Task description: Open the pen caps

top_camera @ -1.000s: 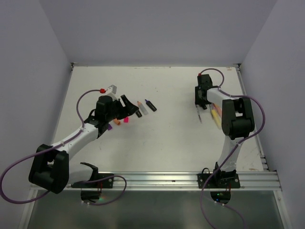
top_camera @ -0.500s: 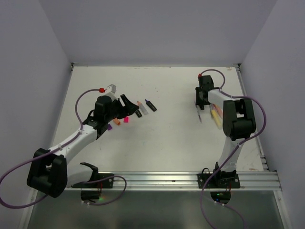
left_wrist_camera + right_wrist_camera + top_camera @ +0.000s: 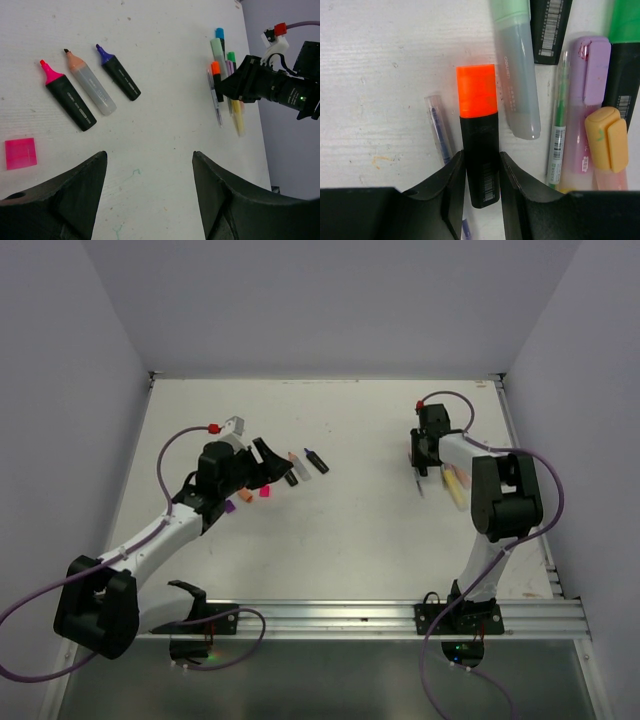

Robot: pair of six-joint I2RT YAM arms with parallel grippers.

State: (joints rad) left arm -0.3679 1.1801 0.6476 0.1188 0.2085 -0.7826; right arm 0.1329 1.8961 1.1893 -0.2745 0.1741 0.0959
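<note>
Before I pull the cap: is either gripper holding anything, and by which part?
Right gripper clamps the highlighter by its black body, below its orange cap. Left gripper holds nothing.

Upper left of the left wrist view: 3 uncapped highlighters, the pink-tipped highlighter (image 3: 66,101), peach-tipped highlighter (image 3: 91,88) and purple-tipped highlighter (image 3: 120,78).

Left of centre in the top view: 3 loose caps, the pink cap (image 3: 265,492), orange cap (image 3: 243,496) and purple cap (image 3: 231,506).

Right wrist view: 5 highlighters showing fitted caps, the orange-capped highlighter (image 3: 479,130), mint-capped highlighter, green-capped highlighter (image 3: 626,30), lilac-capped highlighter (image 3: 596,70) and peach-capped highlighter (image 3: 606,142). There are also 2 thin pens, the blue-ink pen (image 3: 439,131) and green-ink pen (image 3: 558,135).
</note>
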